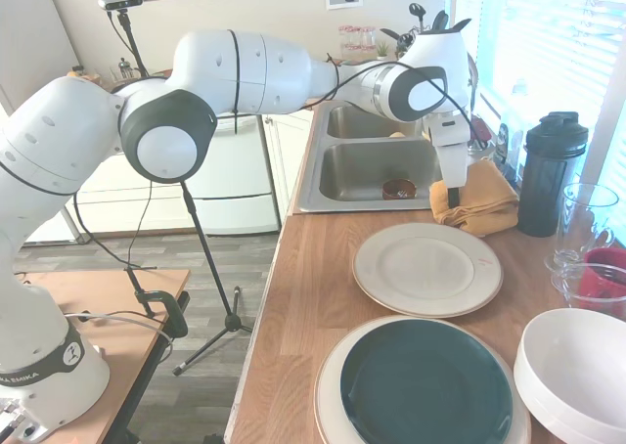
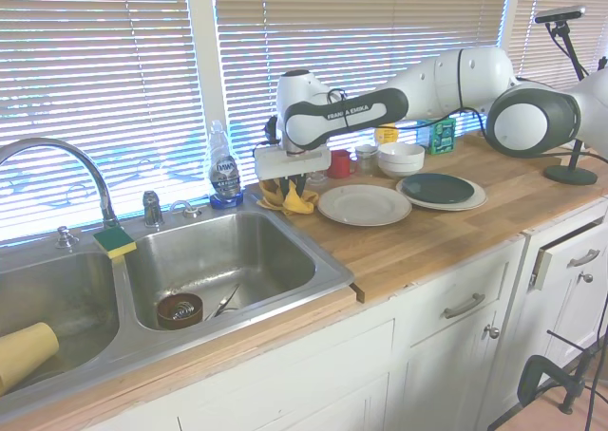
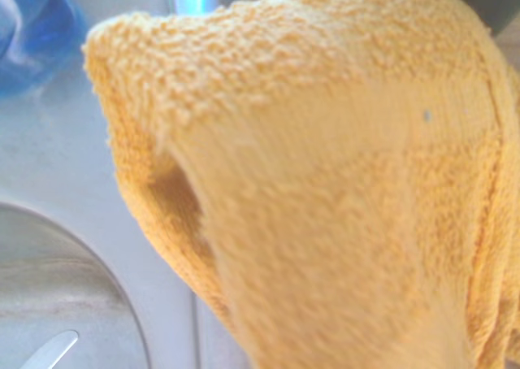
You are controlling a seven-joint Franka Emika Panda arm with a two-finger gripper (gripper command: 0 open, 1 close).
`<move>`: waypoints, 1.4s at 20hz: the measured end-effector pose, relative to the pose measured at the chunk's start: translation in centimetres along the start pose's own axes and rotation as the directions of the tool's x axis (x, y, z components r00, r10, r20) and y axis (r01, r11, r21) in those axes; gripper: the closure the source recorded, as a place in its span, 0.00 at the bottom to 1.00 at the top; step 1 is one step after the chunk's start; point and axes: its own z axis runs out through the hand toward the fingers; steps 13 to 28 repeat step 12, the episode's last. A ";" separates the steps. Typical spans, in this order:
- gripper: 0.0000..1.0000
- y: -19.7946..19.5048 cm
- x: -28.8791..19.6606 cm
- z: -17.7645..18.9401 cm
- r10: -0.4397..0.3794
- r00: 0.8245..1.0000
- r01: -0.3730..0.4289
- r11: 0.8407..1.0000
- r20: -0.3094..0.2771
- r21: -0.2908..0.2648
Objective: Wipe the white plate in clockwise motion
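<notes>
Fetching the wiping cloth. Claw (image 1: pixel 453 196) down on the yellow towel (image 1: pixel 481 201), upper right of frame; clenched or not, impossible to tell. White plate (image 1: pixel 427 268) right of centre, bare. Next, probably: secure the towel, carry to plate, circle clockwise.

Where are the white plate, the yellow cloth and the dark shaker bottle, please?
white plate (image 1: pixel 427 268), first exterior view, centre.
yellow cloth (image 1: pixel 484 201), first exterior view, top fold.
dark shaker bottle (image 1: pixel 550 180), first exterior view, body.
</notes>
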 end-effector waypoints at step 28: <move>0.00 0.7 -1.5 -7.3 -0.037 0.999 0.036 0.998 0.010 0.059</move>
